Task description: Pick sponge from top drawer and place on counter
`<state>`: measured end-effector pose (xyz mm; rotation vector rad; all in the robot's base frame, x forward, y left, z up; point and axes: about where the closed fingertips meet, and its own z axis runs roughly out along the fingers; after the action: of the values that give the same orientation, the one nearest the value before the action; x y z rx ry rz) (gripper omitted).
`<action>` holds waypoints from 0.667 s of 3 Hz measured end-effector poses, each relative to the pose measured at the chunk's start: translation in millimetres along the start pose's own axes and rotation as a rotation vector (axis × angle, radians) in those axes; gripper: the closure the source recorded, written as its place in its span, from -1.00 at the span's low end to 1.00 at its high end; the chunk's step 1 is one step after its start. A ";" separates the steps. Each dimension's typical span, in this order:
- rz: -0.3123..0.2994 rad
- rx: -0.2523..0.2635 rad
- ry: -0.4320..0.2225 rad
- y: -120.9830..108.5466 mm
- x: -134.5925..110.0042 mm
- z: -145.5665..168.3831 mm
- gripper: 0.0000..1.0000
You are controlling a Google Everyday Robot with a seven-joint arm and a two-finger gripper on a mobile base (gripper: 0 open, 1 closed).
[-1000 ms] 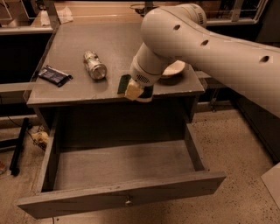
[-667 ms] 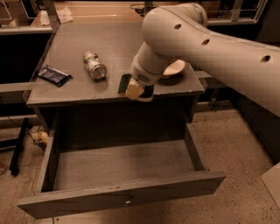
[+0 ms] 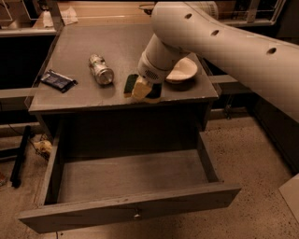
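The sponge, dark green over a yellow layer, is held just above the front edge of the grey counter, right of a can. My gripper is shut on the sponge, holding it just above the counter, with the white arm reaching in from the upper right. The arm's wrist hides the sponge's right part. The top drawer stands pulled out below the counter, its inside bare, with the round knob on its front panel.
A metal can lies on its side on the counter, a dark blue packet at the left edge, a white bowl behind the gripper. A pale wooden surface with railings lies beyond. Speckled floor to the right.
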<state>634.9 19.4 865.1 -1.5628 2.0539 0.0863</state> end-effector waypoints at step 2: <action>0.020 -0.055 0.016 -8.0 -10.1 8.5 1.00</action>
<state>647.2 28.8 864.8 -1.5805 2.0968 0.1395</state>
